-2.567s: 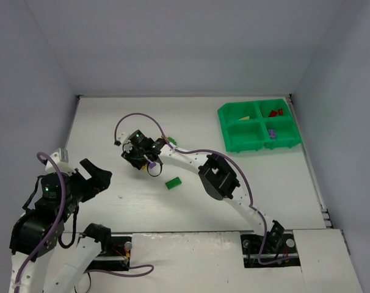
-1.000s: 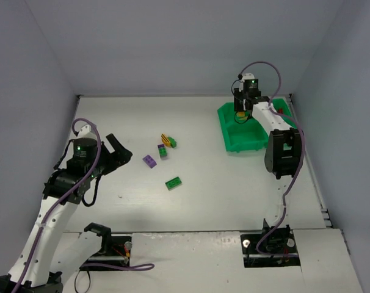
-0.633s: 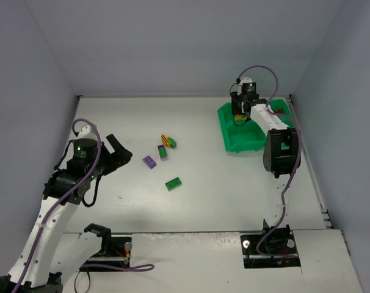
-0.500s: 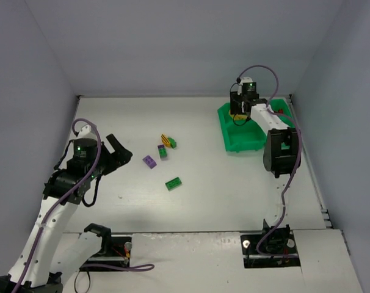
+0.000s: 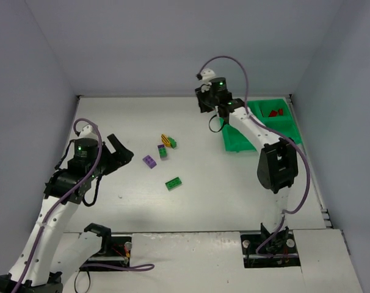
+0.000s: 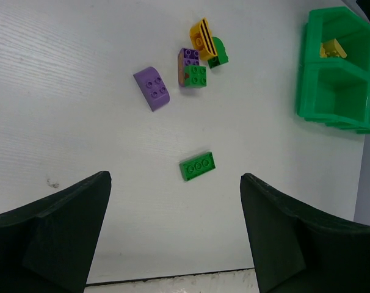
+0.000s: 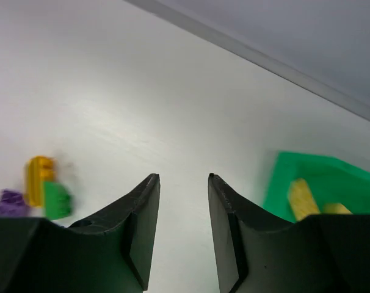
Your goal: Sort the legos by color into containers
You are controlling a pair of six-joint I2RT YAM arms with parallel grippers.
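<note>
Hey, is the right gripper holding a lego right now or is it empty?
Empty and open: in its wrist view the right gripper shows a clear gap, with only table visible through it.

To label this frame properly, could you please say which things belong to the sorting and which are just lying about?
Job: green tray; purple brick; flat green brick; mixed brick cluster; yellow brick in tray.
Lying about: dark speck on the table.

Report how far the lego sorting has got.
Done: yellow bricks and red bricks lie in the tray. In hand: nothing; left gripper and right gripper are open, empty. Left: a purple brick, a green brick and a mixed cluster on the table.
</note>
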